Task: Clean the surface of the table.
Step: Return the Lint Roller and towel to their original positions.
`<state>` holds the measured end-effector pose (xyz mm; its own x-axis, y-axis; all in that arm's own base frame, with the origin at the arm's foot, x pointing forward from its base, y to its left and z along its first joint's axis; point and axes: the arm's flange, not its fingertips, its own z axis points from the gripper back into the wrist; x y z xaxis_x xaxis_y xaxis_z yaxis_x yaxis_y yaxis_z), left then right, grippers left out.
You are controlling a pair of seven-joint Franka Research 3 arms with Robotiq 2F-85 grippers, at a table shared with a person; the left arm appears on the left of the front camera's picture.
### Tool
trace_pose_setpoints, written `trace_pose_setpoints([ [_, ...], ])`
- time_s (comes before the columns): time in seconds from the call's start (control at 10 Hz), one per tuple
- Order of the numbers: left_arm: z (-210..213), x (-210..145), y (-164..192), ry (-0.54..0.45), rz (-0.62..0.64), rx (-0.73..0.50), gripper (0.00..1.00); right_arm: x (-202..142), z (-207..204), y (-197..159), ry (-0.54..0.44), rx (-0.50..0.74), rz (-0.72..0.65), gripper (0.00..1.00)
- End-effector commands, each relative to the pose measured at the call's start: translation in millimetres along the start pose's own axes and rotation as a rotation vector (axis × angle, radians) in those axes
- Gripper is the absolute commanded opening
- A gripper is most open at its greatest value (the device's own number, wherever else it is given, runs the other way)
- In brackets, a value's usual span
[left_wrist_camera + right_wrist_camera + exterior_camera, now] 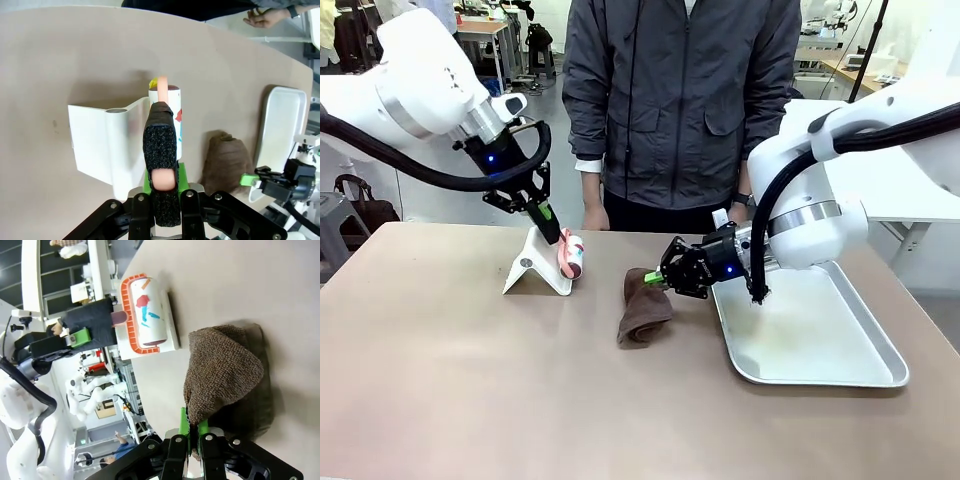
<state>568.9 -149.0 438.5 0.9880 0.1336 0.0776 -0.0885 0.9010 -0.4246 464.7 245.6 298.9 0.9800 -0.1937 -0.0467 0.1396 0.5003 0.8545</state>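
The brownish table (pixel 470 390) holds a crumpled brown cloth (pixel 644 310) near its middle. My right gripper (pixel 658 279) is shut on the cloth's top edge; in the right wrist view, the cloth (pixel 225 372) bunches up from the gripper (pixel 194 431) onto the table (pixel 250 280). My left gripper (pixel 546 213) is shut on the pink handle of a white lint roller (pixel 571 256) with coloured print. The roller (pixel 173 112) rests against a white angled stand (pixel 97 145), just past the left gripper (pixel 162 114).
A shiny metal tray (pixel 860 365) lies at the right, under the right arm. A person in a grey jacket stands at the far edge, one hand (pixel 595 216) near the table. The near half of the table is bare.
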Motion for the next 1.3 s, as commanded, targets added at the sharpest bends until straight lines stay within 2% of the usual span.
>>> trace_pose_setpoints([
  [0.0, 2.6, -8.5, 11.6, -0.026, -0.058, -0.035, 0.2, 8.5, -3.6, 6.3, 0.02, -0.001, -0.031, 0.07],
  [0.5, 1.3, -12.6, 9.9, -0.021, -0.045, -0.033, 0.2, 6.9, -8.1, 1.0, 0.043, 0.009, -0.047, 0.07],
  [1.2, 0.2, -13.5, 3.2, -0.017, 0.064, 0.001, 0.2, 10.4, -12.3, 0.4, 0.068, 0.015, -0.05, 0.07],
])
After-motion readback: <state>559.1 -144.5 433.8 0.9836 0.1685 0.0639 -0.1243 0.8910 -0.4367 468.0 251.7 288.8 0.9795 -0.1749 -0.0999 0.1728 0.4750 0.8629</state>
